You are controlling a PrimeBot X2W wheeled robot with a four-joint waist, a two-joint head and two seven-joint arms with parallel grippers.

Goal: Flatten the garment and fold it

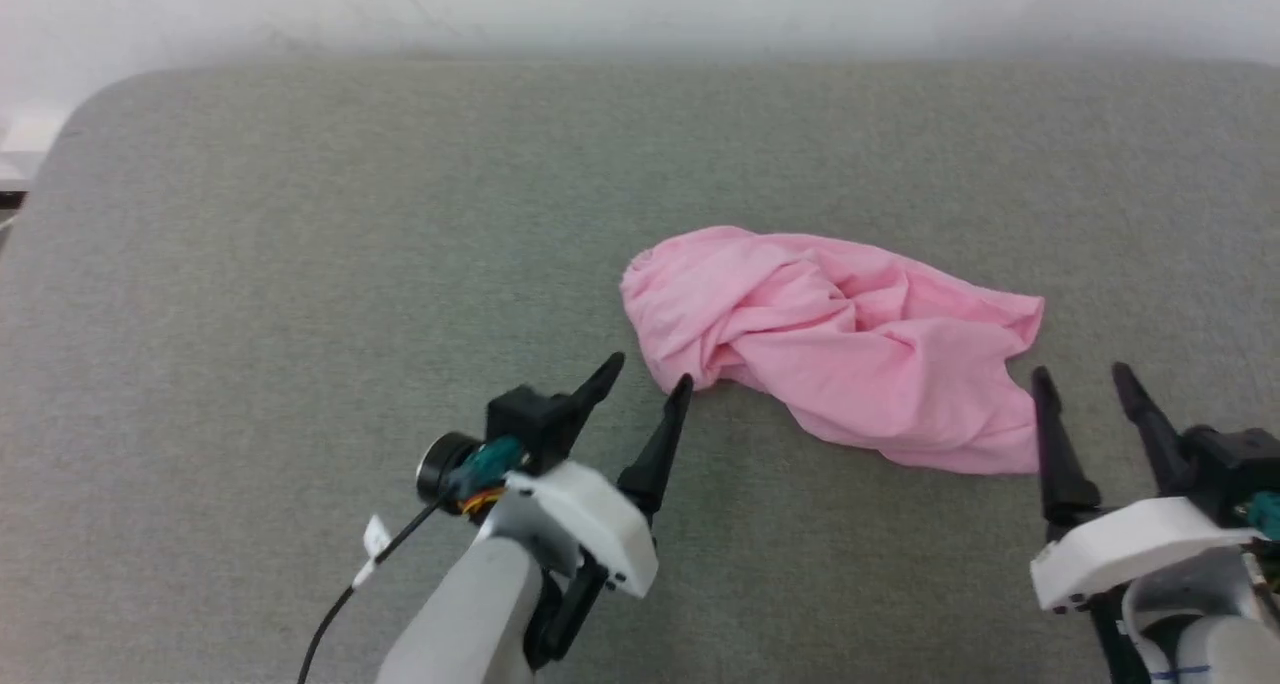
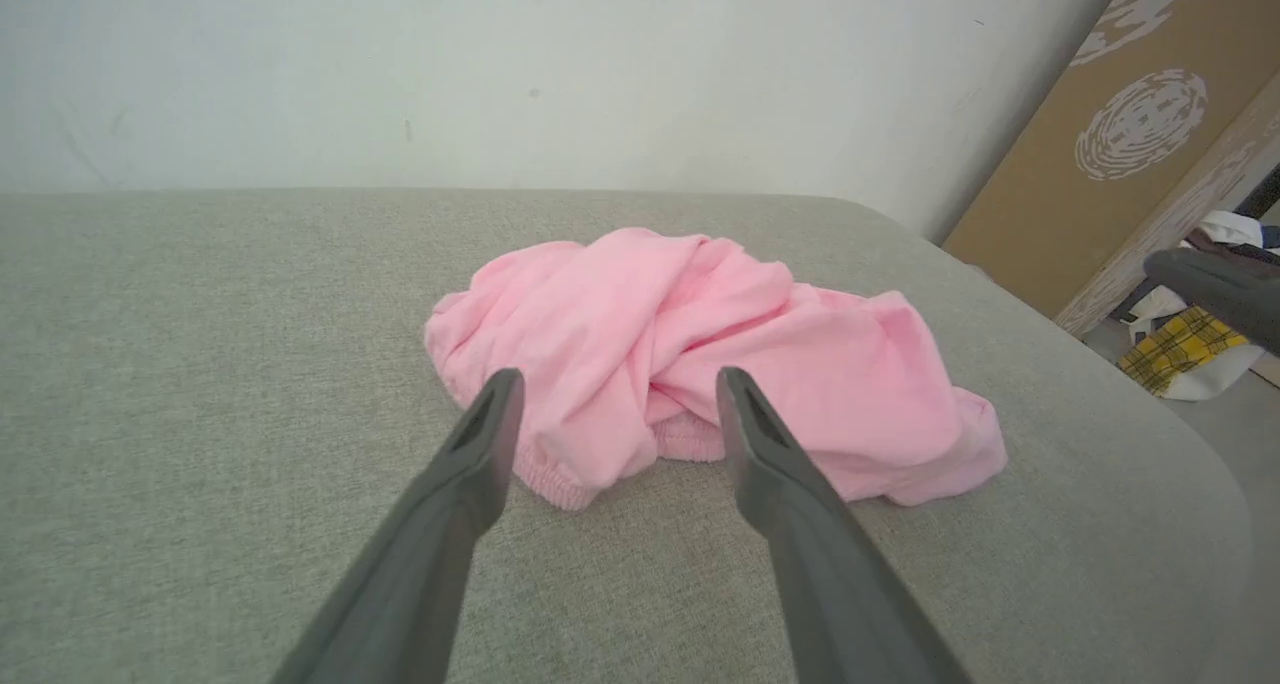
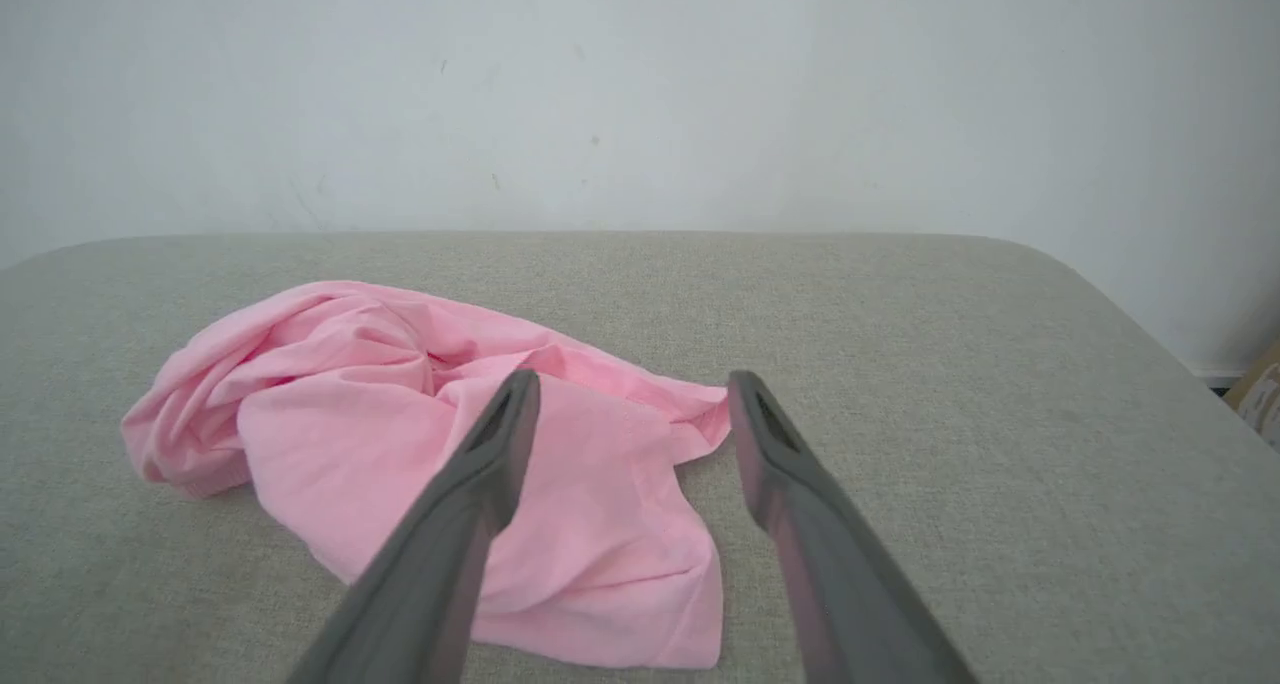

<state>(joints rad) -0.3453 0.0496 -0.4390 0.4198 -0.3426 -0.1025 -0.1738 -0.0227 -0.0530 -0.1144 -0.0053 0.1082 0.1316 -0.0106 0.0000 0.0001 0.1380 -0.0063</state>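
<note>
The thin, bright-pink cloth garment was seen crumpled on the grey woven surface, nothing flattened or folded. The left gripper and right gripper were held fingers apart, empty.

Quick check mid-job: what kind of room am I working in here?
Probably an indoor test or work room: a grey fabric-covered table stands against a bare white wall, with a brown board leaning nearby and a heap of cloth on the floor beside it.

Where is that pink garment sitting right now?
In the head view the garment lies crumpled on the grey surface, right of centre, beyond the left jaws and the right jaws, both open.
</note>
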